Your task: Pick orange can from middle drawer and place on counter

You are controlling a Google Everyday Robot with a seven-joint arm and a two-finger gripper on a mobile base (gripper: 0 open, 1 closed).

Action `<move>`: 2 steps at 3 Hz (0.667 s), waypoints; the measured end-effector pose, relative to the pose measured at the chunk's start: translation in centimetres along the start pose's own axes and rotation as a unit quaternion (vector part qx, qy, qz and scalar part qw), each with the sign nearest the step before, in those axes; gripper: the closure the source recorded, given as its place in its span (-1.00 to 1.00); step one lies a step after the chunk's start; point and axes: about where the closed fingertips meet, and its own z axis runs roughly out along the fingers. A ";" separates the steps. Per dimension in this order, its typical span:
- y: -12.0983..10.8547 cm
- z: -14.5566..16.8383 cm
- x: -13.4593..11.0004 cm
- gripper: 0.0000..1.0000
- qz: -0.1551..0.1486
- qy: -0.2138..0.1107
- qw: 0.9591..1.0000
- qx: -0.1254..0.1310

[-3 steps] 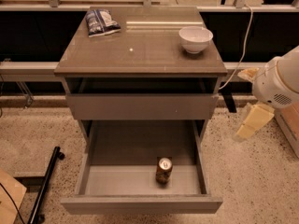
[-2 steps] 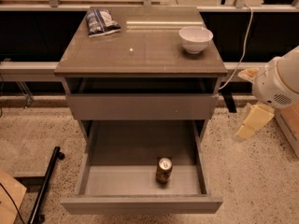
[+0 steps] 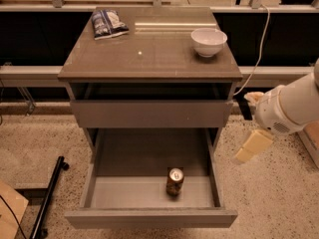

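Observation:
The orange can (image 3: pixel 175 181) stands upright on the floor of the open middle drawer (image 3: pixel 149 217), right of centre and near the front. The counter (image 3: pixel 149 54) tops the cabinet above it. My gripper (image 3: pixel 252 123) hangs to the right of the cabinet, outside the drawer, at about the height of the drawer front above. Its cream fingers (image 3: pixel 253 146) are spread apart and hold nothing. It is well apart from the can, right of it and higher.
A white bowl (image 3: pixel 209 41) sits at the counter's back right and a blue-white snack bag (image 3: pixel 107 23) at its back left. The upper drawer front (image 3: pixel 149 113) is slightly pulled out. A black pole (image 3: pixel 47 198) lies on the floor to the left. A white cable (image 3: pixel 259 49) hangs at the right.
My gripper and arm have moved down and a little to the left, closer to the cabinet's right side. The can and the drawers have not moved.

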 end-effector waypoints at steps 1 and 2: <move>0.7 3.3 0.6 -1.00 0.011 -0.018 1.000 -0.006; 1.6 6.9 1.2 -1.00 0.025 -0.037 0.999 -0.017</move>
